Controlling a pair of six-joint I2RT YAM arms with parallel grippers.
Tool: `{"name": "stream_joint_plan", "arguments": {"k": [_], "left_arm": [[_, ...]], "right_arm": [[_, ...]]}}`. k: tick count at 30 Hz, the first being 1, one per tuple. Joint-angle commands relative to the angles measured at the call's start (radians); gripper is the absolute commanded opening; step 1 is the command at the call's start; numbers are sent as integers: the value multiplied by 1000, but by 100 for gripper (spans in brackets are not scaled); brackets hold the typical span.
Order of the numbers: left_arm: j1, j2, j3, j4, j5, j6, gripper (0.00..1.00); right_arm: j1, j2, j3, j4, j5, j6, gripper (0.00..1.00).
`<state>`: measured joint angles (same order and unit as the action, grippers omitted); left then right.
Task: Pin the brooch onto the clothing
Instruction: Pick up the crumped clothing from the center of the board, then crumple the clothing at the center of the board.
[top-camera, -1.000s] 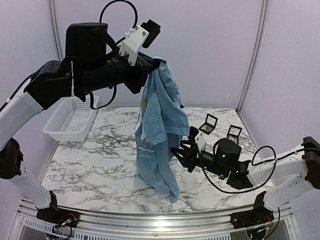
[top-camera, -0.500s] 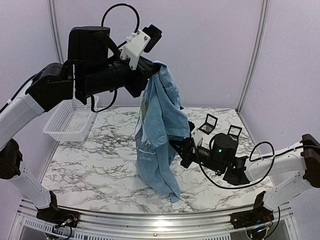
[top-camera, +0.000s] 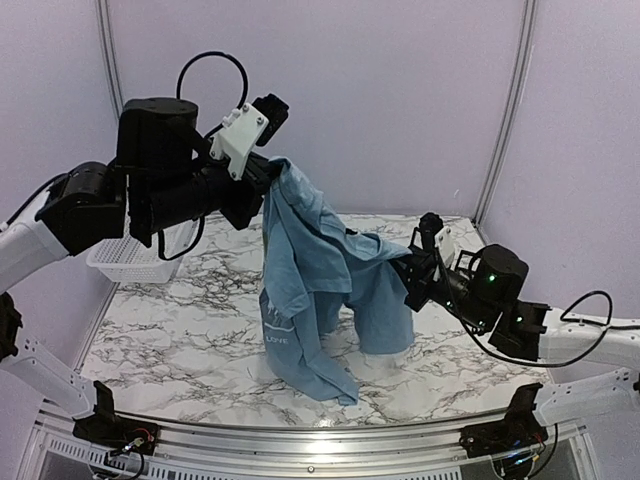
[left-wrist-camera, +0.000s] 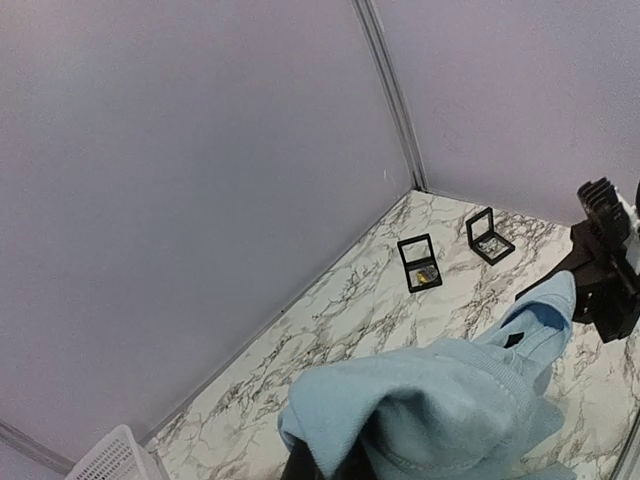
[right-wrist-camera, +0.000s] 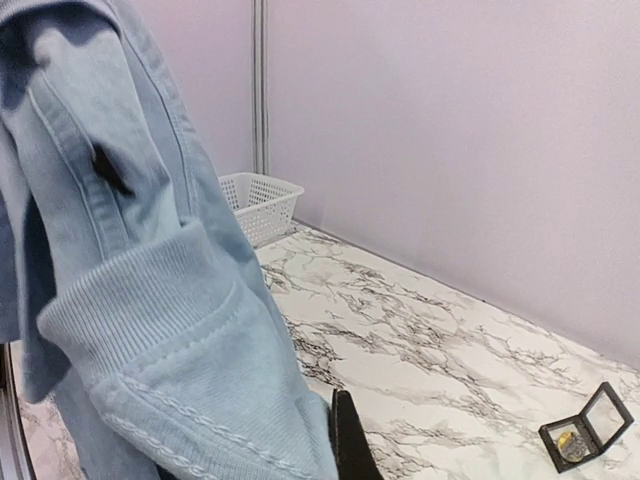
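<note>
Pulled rightward, shirt pinched in right gripper

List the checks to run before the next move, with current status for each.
1. Hold of the left gripper on the T-shirt: ok, shut on the raised top of the cloth.
2. Hold of the right gripper on the T-shirt: ok, shut on a ribbed edge.
3. T-shirt spread flat for pinning: not ok, it hangs bunched between the two grippers with its lower end on the table.
4. Brooch located: ok, a small gold-grey disc lies in an open black case.
5. A gripper free to fetch the brooch: not ok, both hold cloth.
</note>
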<state>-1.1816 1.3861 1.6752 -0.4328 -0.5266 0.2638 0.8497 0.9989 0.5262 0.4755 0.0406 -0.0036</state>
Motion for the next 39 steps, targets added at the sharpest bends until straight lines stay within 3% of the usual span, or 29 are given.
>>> {"name": "stream_joint_plan", "arguments": {"k": [1, 9, 12, 15, 17, 20, 25, 27, 31, 36, 39], "left_arm": [[21, -39, -101, 33, -44, -74, 0], [104, -99, -337, 24, 55, -254, 0], [165, -61, -368, 29, 76, -289, 0], [326, 15, -304, 59, 111, -272, 0], [430, 101, -159, 65, 70, -195, 0], [516, 263, 177, 64, 8, -59, 0], [546, 568, 884, 78, -20, 225, 0], [544, 595, 973, 178, -10, 323, 0], [533, 427, 663, 371, 77, 435, 0], [513, 254, 202, 356, 44, 426, 0], [475, 156, -41, 272, -2, 353, 0]], "right_arm": [[-12, -77, 72, -207, 40, -111, 0], [-28, -104, 129, -403, 98, -111, 0], [-77, -42, 134, -328, 95, -128, 0], [-204, 139, 220, -185, 29, -145, 0], [-270, 287, 365, -133, -17, -159, 0], [-308, 503, 670, -121, -53, -244, 0], [-373, 754, 1182, -165, -78, -292, 0], [-377, 803, 1316, -170, -83, -320, 0], [-377, 813, 1389, -172, -114, -359, 0], [-365, 673, 1026, -155, -115, -413, 0], [-319, 582, 810, -260, -106, -463, 0]]}}
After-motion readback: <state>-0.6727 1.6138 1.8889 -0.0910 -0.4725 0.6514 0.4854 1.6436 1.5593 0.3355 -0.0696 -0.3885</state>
